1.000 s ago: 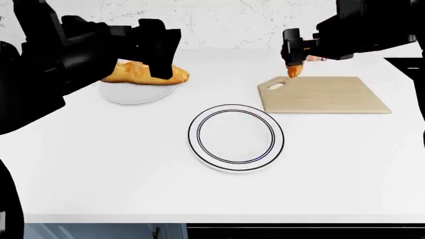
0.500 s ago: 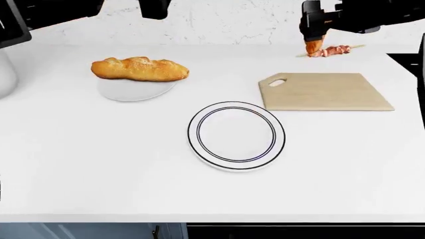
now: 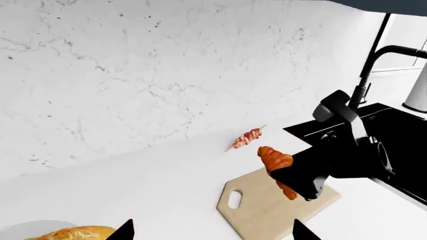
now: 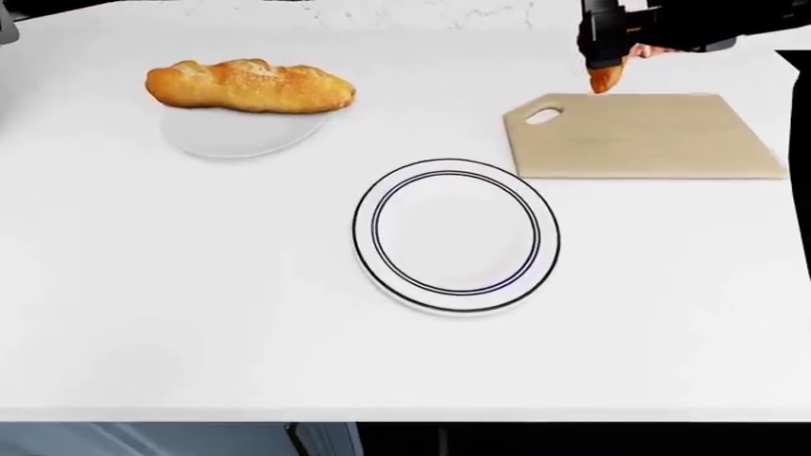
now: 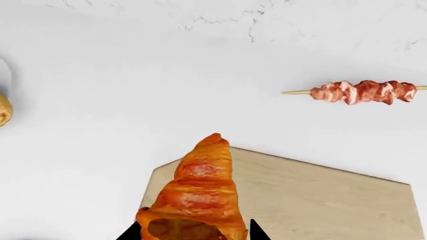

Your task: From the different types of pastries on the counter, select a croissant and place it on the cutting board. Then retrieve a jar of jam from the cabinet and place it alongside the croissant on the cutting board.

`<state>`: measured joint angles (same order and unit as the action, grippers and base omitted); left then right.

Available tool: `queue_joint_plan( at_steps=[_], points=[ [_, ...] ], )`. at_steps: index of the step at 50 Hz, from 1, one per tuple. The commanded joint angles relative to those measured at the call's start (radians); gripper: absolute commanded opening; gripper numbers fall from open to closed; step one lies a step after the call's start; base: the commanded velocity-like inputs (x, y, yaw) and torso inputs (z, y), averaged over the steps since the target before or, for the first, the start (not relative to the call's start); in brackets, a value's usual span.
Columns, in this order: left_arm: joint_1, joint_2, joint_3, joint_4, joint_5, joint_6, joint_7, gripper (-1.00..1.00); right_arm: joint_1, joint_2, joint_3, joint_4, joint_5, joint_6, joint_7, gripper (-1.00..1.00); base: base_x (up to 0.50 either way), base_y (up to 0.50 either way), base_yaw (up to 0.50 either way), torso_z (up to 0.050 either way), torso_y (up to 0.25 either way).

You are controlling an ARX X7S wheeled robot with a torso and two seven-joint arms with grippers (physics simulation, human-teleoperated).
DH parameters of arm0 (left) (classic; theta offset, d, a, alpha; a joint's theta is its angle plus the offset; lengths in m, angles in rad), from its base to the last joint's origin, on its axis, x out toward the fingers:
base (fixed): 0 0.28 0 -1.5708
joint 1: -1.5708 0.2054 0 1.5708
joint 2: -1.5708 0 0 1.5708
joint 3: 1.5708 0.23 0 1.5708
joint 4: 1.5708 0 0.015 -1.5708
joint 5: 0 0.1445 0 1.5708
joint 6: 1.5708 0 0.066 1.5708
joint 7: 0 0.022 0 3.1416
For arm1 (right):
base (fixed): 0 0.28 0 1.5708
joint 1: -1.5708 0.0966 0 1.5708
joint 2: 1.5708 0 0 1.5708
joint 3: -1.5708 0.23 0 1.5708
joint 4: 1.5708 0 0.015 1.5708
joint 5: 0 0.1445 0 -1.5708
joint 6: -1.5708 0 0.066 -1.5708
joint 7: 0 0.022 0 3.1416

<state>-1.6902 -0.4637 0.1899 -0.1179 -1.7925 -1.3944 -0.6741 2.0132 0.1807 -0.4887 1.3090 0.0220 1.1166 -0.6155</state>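
Two hands: only the right one shows whole, at the far right in the head view
right hand (image 4: pixel 606 59): clenched on the croissant (image 4: pixel 606 76), held in the air over the far left corner of the cutting board (image 4: pixel 640 138)
croissant: hangs tip-down from the fingers, not touching the board; right wrist view shows ridged golden-orange layers (image 5: pixel 199 192) with the board (image 5: pixel 320 200) beneath it
left hand: only two dark fingertips (image 3: pixel 124 231) at the edge of the left wrist view, apart, nothing between them; out of the head view
cutting board: flat on the white worktop (image 4: pixel 190 285), right side, handle hole toward the left, bare
loaf (image 4: pixel 249 85): far left, long, golden-brown, lying over a plain white disc (image 4: pixel 228 136)
plate (image 4: pixel 455 235): black-ringed, white, centre of worktop, just near-left of the board, nothing on it
skewer (image 5: pixel 360 92): reddish meat chunks, on the worktop beyond the board, near the wall
sink (image 3: pixel 400 145): black, with black tap, right of the board in the left wrist view
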Motion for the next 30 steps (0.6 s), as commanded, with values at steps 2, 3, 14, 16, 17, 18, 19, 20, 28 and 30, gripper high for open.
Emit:
queue_joint_plan(
  at_steps=[2, 3, 14, 16, 17, 18, 19, 20, 28, 30],
  points=[
    [-0.010, -0.012, 0.005, 0.012, -0.036, 0.009, -0.009, 1.00, 0.016, 0.002, 0.008, 0.000, -0.023, 0.006, -0.008, -1.00, 0.00, 0.00, 0.00, 0.000, -0.128],
    [-0.010, -0.013, 0.005, 0.014, -0.036, 0.010, -0.008, 1.00, 0.018, 0.003, 0.007, 0.000, -0.023, 0.007, -0.007, -1.00, 0.00, 0.00, 0.00, 0.000, -0.129],
    [-0.013, -0.017, 0.015, 0.022, -0.055, 0.020, -0.018, 1.00, 0.021, 0.018, 0.006, -0.001, -0.024, 0.021, 0.008, -1.00, 0.00, 0.00, 0.00, 0.000, -0.128],
    [-0.013, -0.017, 0.017, 0.022, -0.054, 0.022, -0.015, 1.00, 0.019, 0.019, 0.007, -0.001, -0.023, 0.022, 0.010, -1.00, 0.00, 0.00, 0.00, 0.000, -0.127],
    [-0.014, -0.017, 0.018, 0.022, -0.053, 0.023, -0.014, 1.00, 0.019, 0.020, 0.007, -0.001, -0.023, 0.023, 0.011, -1.00, 0.00, 0.00, 0.00, 0.000, -0.129],
    [-0.014, -0.017, 0.020, 0.022, -0.053, 0.024, -0.013, 1.00, 0.018, 0.020, 0.007, -0.001, -0.023, 0.023, 0.012, -1.00, 0.00, 0.00, 0.00, 0.000, -0.127],
    [-0.015, -0.017, 0.021, 0.021, -0.054, 0.024, -0.012, 1.00, 0.017, 0.021, 0.008, -0.001, -0.022, 0.023, 0.013, -1.00, 0.00, 0.00, 0.00, 0.000, -0.129],
    [-0.016, -0.017, 0.022, 0.021, -0.054, 0.025, -0.011, 1.00, 0.017, 0.021, 0.008, -0.001, -0.022, 0.024, 0.014, -1.00, -0.01, 0.00, 0.00, 0.000, -0.127],
    [-0.021, -0.021, 0.029, 0.020, -0.057, 0.030, -0.008, 1.00, 0.009, 0.021, 0.017, -0.001, -0.019, 0.023, 0.031, -1.00, 0.00, 0.00, 0.00, 0.000, -0.128],
    [-0.021, -0.022, 0.031, 0.020, -0.056, 0.032, -0.005, 1.00, 0.007, 0.019, 0.021, 0.000, -0.019, 0.021, 0.036, -1.00, 0.00, 0.00, 0.00, 0.000, -0.128]
  ],
)
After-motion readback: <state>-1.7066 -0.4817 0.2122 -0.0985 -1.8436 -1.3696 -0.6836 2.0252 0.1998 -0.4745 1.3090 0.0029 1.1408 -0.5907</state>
